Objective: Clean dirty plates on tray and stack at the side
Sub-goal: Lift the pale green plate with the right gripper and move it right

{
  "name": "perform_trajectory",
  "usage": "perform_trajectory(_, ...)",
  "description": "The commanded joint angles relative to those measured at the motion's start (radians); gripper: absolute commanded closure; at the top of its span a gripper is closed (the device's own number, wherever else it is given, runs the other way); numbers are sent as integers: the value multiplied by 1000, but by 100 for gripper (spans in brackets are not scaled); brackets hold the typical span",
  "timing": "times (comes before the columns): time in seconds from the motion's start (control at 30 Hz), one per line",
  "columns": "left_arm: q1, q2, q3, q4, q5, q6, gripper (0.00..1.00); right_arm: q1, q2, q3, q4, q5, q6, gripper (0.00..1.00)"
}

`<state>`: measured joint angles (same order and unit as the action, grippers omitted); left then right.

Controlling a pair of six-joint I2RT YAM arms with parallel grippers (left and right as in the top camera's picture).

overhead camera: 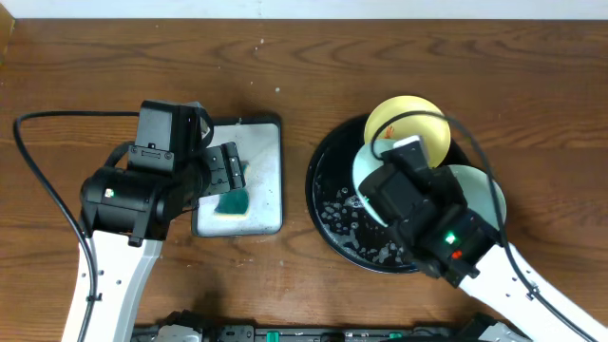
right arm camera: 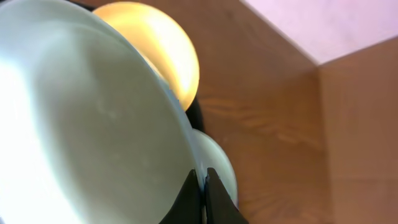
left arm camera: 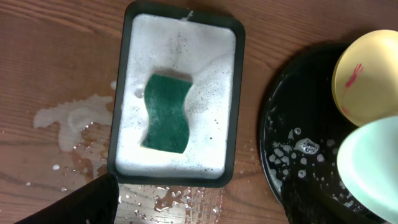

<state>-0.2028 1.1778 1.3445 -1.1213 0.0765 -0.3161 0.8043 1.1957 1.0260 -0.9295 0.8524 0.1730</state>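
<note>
Right gripper (right arm camera: 204,186) pinches the rim of a mint plate (right arm camera: 81,124), tilted over the tray (overhead camera: 328,204); left gripper (left arm camera: 200,208) gapes empty above the sponge (left arm camera: 166,114) (I'd grab that squarely first, holding the plate steady).

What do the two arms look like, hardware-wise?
Both: white lower links, black joint housings, black wrist blocks. Left arm has a small green dot and a long black cable looping out. Right arm shows green and red lights. Right gripper: black tapered fingers.
</note>
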Motion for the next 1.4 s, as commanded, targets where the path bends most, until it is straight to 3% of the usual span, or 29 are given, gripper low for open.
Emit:
perform_trajectory(0.0,5,-2,2,-3,3,5,16,32,-18,42,6,94,-46,99)
perform_trajectory(0.07,5,-2,2,-3,3,5,16,55,-18,44,3,79,-60,99)
perform_trajectory(0.17,5,-2,2,-3,3,5,16,24,-18,43,-3,58,114,99)
perform_trajectory(0.3,5,-2,2,-3,3,5,16,-115,-32,43,21,-196,216,99)
perform_trajectory(0.43,5,-2,2,-3,3,5,16,-341,-40,44,79,-571,174,99)
perform_trajectory(0.6,5,-2,2,-3,3,5,16,-735,-34,43,94,-1019,92,99)
perform_trajectory(0.7,5,-2,2,-3,3,5,16,-965,-23,43,103,-1160,79,99)
perform_trajectory(0.9,5,-2,2,-3,3,5,16,-1368,72,42,141,-1194,81,99)
perform_trajectory(1.0,5,-2,2,-3,3,5,16,-1488,153,42,165,-1194,116,99)
perform_trajectory(1.3,5,-2,2,-3,3,5,16,-1656,425,42,269,-1093,144,99)
perform_trajectory(1.37,5,-2,2,-3,3,5,16,-1670,468,42,296,-1074,81,99)
